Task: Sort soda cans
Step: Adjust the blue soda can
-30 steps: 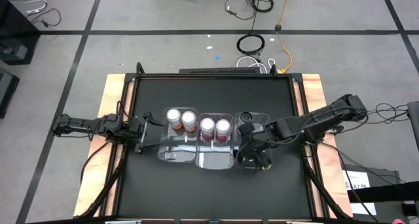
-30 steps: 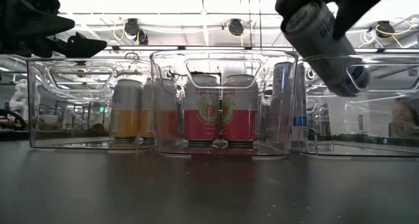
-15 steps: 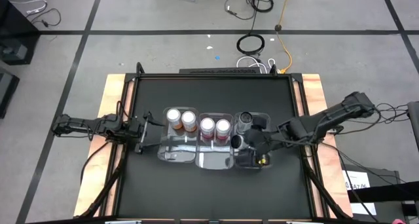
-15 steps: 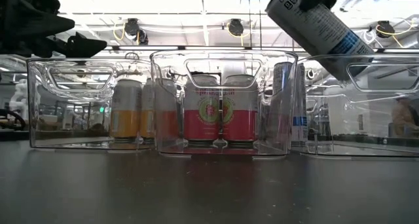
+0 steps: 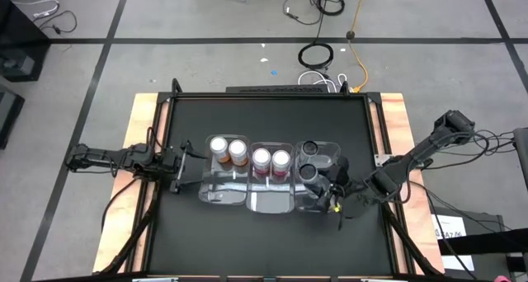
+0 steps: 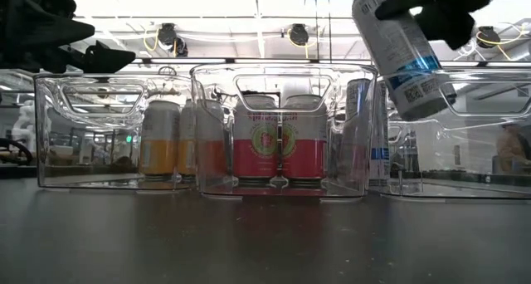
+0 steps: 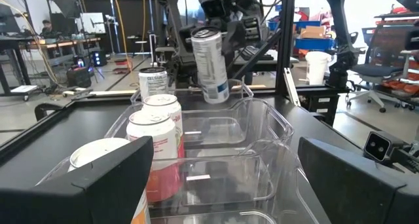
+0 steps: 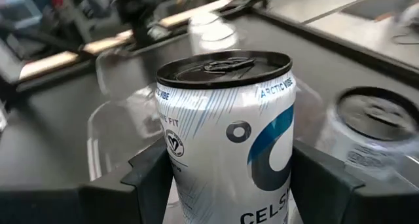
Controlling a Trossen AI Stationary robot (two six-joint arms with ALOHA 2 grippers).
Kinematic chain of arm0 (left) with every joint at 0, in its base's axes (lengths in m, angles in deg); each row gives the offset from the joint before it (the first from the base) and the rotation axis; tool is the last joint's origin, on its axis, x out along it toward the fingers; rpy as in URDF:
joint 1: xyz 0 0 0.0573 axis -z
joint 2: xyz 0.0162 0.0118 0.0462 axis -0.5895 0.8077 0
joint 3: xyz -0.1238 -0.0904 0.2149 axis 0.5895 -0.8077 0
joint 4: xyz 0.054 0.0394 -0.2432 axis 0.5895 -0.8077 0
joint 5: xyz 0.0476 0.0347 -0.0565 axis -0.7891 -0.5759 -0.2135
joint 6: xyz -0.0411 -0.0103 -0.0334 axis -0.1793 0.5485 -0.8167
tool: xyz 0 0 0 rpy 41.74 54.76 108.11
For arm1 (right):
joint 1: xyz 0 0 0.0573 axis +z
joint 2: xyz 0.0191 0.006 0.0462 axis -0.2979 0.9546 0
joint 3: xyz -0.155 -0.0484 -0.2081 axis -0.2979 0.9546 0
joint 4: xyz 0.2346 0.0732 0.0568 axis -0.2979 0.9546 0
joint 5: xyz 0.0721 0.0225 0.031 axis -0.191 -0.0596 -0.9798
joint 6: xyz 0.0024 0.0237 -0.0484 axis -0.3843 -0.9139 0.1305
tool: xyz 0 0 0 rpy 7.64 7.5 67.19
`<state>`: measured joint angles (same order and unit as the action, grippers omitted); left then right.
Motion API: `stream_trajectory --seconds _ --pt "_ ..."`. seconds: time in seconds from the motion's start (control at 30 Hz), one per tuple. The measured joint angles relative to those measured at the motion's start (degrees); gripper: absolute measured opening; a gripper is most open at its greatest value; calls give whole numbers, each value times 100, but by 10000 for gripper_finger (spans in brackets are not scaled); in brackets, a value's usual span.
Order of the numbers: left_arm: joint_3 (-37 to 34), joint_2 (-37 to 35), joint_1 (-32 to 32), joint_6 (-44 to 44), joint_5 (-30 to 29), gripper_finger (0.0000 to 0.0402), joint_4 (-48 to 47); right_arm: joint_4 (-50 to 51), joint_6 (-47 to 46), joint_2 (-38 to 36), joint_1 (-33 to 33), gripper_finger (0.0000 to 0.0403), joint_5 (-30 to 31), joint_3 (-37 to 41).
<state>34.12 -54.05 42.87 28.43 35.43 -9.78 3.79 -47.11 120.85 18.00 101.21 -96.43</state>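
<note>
Right gripper [image 6: 427, 6] is clamped on a silver can [image 6: 402, 51], carrying it tilted above the right-hand clear bin [image 5: 330, 204], its top leaning left and its base showing below the bin's rim in the low view.

Largest first: the black table [image 5: 264, 117] carries three clear bins side by side. The left bin [image 5: 216, 195] holds two orange cans [image 5: 238, 152] at its far end, the middle bin [image 5: 272, 201] holds two red cans [image 5: 261, 158] at its far end, and the right-hand bin holds one other dark-topped can [image 5: 309, 149], also at the far end.

The carried can sits just near-side of that standing can, seen from above at [image 5: 311, 173], with the right arm reaching in from the right edge. Its long axis is not yet upright, so by my reading the coming move turns on bringing it plumb and lowering it straight down into the free floor of the bin beside its twin.

Left gripper [image 5: 183, 162], fingers spread apart and holding nothing, waits just left of the left bin, well away from the carried can.
</note>
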Motion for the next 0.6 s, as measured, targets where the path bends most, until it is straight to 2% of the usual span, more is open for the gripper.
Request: stream_trajectory --seconds 0.2,0.3,0.6 --pt "-2 2 2 0 0 389 0 68 -422 -2 495 242 1244 121" --pt "0 0 0 0 0 389 0 250 -562 17 670 242 1652 121" --pt "-1 2 -1 0 0 389 0 1859 -2748 467 1030 242 2436 121"
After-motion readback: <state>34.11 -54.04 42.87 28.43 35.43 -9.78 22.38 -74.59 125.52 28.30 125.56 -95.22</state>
